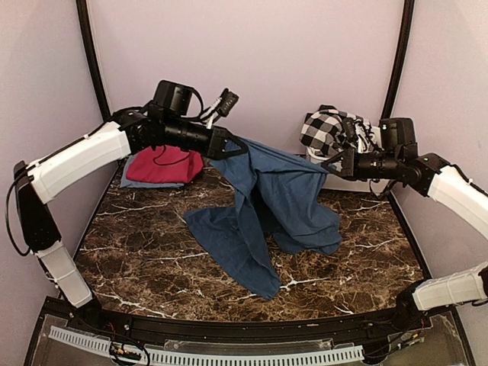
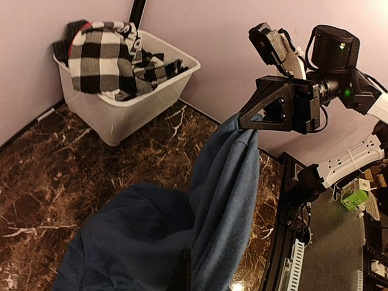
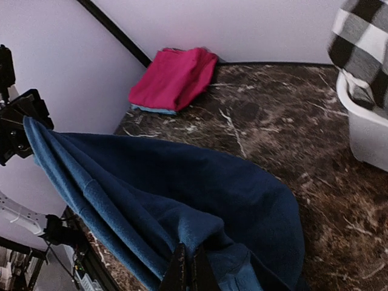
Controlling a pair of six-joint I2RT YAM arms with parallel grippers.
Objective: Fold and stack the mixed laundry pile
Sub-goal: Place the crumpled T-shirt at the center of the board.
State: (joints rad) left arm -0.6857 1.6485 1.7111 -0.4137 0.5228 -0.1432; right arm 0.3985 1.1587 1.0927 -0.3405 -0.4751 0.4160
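Observation:
A large navy-blue sheet point(image 1: 263, 206) hangs between both grippers over the marble table, its lower part draped on the surface. My left gripper point(image 1: 238, 146) is shut on its left top corner; my right gripper point(image 1: 329, 162) is shut on its right top corner. The sheet fills only part of the left wrist view point(image 2: 224, 200) and of the right wrist view point(image 3: 182, 200). A folded magenta-pink cloth point(image 1: 164, 164) lies on a light-blue piece point(image 1: 133, 183) at the back left. The black-and-white checked garment point(image 1: 328, 128) hangs over the white tub.
The white plastic tub point(image 2: 136, 100) stands at the back right corner, holding the checked garment and other dark cloth. Pale walls close in the back and sides. The marble table point(image 1: 145, 259) has a black front rail.

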